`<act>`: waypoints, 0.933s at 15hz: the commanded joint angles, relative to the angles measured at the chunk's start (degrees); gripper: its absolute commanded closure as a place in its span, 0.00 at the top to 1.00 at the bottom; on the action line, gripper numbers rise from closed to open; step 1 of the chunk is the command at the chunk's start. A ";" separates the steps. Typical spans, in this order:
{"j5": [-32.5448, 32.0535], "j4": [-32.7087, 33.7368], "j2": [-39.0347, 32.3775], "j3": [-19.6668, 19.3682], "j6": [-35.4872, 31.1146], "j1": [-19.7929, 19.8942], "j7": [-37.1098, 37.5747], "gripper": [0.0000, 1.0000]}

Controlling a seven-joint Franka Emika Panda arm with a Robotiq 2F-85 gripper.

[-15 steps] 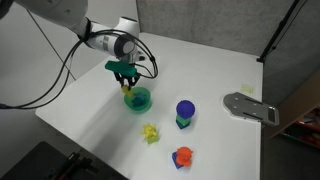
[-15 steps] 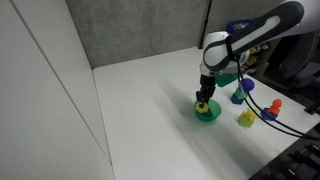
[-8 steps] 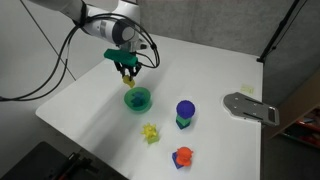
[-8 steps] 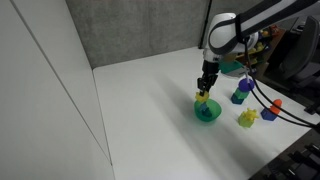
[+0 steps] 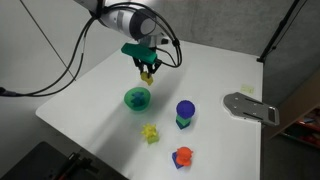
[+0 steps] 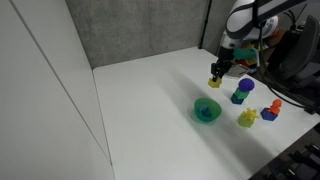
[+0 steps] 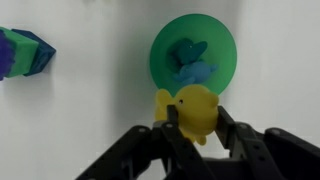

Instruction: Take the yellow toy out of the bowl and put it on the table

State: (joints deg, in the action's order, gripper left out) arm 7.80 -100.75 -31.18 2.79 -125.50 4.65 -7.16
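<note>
Since half a second ago the arm has risen and swung away from the bowl (image 5: 137, 98), carrying the yellow toy (image 5: 147, 76) with it. The toy is now out of the bowl and up in the air, with the pincer (image 5: 147, 71) clenched on it from both sides. In the wrist view its dark fingers (image 7: 172, 120) press against the toy (image 7: 196, 108), which covers part of the bowl's near rim (image 7: 160, 50). A small blue-green shape (image 7: 190, 62) lies inside the bowl. In both exterior views the toy (image 6: 214, 82) hangs clear above the white tabletop (image 5: 220, 70), off to one side of the bowl (image 6: 207, 111) and touching nothing below it. The blue round-topped toy (image 5: 185, 112) stands near the bowl, and the pale spiky star toy (image 5: 151, 133) and an orange-red toy (image 5: 182, 157) lie further along toward the tabletop's near edge.
</note>
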 commanded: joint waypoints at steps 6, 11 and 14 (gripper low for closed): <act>5.68 1.30 -3.10 -1.55 -0.09 6.64 -3.32 0.16; 7.50 3.30 -7.45 -1.37 0.79 9.30 -5.73 0.16; 8.11 5.32 -10.70 -1.11 1.71 10.08 -6.38 0.16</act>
State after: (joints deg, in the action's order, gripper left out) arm 14.41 -99.39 -38.39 1.01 -125.62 13.59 -11.76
